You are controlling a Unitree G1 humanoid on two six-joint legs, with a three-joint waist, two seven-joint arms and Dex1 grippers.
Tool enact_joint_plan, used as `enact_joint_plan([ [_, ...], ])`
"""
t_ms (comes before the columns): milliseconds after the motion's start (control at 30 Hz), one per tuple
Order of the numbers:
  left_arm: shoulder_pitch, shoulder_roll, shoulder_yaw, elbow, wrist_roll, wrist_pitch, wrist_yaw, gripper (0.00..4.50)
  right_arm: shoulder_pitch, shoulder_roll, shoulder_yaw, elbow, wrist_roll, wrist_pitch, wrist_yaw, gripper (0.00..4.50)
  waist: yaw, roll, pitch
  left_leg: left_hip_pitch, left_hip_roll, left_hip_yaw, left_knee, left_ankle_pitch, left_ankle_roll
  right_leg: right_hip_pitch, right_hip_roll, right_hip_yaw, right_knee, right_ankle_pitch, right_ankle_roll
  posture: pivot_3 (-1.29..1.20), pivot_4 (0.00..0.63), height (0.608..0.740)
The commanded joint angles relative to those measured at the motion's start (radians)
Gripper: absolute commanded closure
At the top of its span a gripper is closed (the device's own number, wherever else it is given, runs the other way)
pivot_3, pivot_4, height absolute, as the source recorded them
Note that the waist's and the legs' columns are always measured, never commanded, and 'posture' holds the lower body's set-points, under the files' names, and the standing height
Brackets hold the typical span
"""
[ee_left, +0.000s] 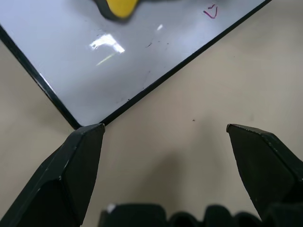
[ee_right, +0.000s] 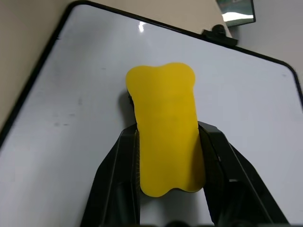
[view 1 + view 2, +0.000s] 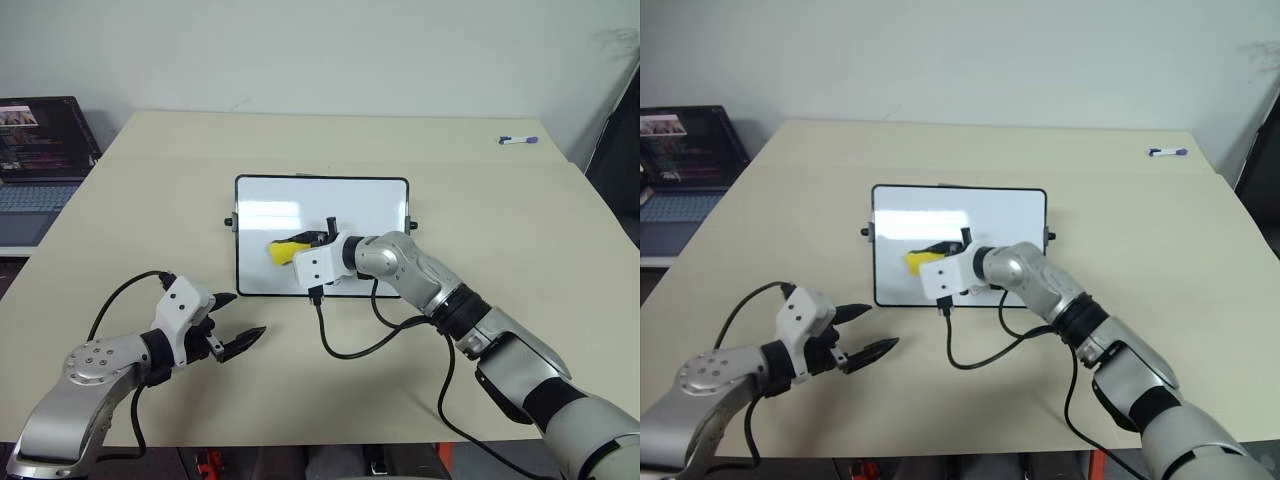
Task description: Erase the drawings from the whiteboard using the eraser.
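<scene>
Whiteboard [image 3: 322, 214] flat on table [image 3: 500, 230], near its middle, black knobs on both short sides. Right gripper [image 3: 312, 243] over board's lower middle, jaws clamped on yellow eraser [image 2: 166, 127], eraser sticking out past fingertips toward board's left half. Small red drawing [image 1: 210, 11] near board's lower edge, seen from left wrist. Left gripper [image 3: 236, 322] low over bare table, just below board's lower left corner, jaws wide apart, holding nothing. Laptop [image 3: 40, 160] beyond table's left edge. Marker [image 3: 518, 140] near far right corner.

Right tool [image 2: 168, 142] clamped, left tool [image 1: 165, 137] agape
</scene>
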Motion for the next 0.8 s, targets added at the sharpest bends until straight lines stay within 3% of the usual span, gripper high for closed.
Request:
enact_joint_plan([
  [33,-0.012,0.0,0.009,-0.036,-0.011,0.005,0.005,0.0,0.027,-0.051,-0.006,0.018,-0.01,-0.012,0.068,3.2,0.001,0.0,0.0,0.0,0.0,0.0,0.0,0.0,0.0,0.0,0.0,0.0,0.0,0.0,0.0,0.0,0.15,0.74],
  [200,-0.021,0.002,0.003,-0.035,-0.014,0.01,0.007,0.0,0.088,-0.066,0.034,-0.035,-0.011,-0.017,0.175,3.2,0.0,0.0,-0.001,0.0,0.0,0.0,0.0,0.0,0.0,0.001,-0.001,0.0,-0.001,0.0,0.0,0.0,0.15,0.74],
  [367,-0.025,0.006,0.002,-0.038,-0.015,0.017,0.006,0.0,0.05,-0.001,-0.03,-0.018,-0.02,0.014,0.056,3.2,-0.004,0.0,0.0,0.002,0.0,0.0,0.0,0.0,0.0,0.001,-0.001,0.0,0.0,0.0,0.0,0.0,0.15,0.74],
  [600,-0.047,0.001,-0.005,-0.046,-0.018,0.038,0.015,0.0,0.014,0.066,-0.034,0.035,-0.017,0.012,0.015,3.2,-0.005,0.0,0.0,0.002,0.0,0.0,0.0,0.001,0.001,0.001,0.0,0.0,0.0,0.001,0.0,0.0,0.15,0.74],
  [800,-0.055,-0.013,-0.005,-0.056,-0.018,0.046,0.03,0.0,0.08,0.093,-0.134,-0.049,0.136,0.129,0.112,3.2,-0.002,0.0,0.0,0.001,0.0,0.0,-0.001,0.0,0.001,0.001,-0.001,0.0,0.0,0.001,0.0,0.0,0.15,0.74],
])
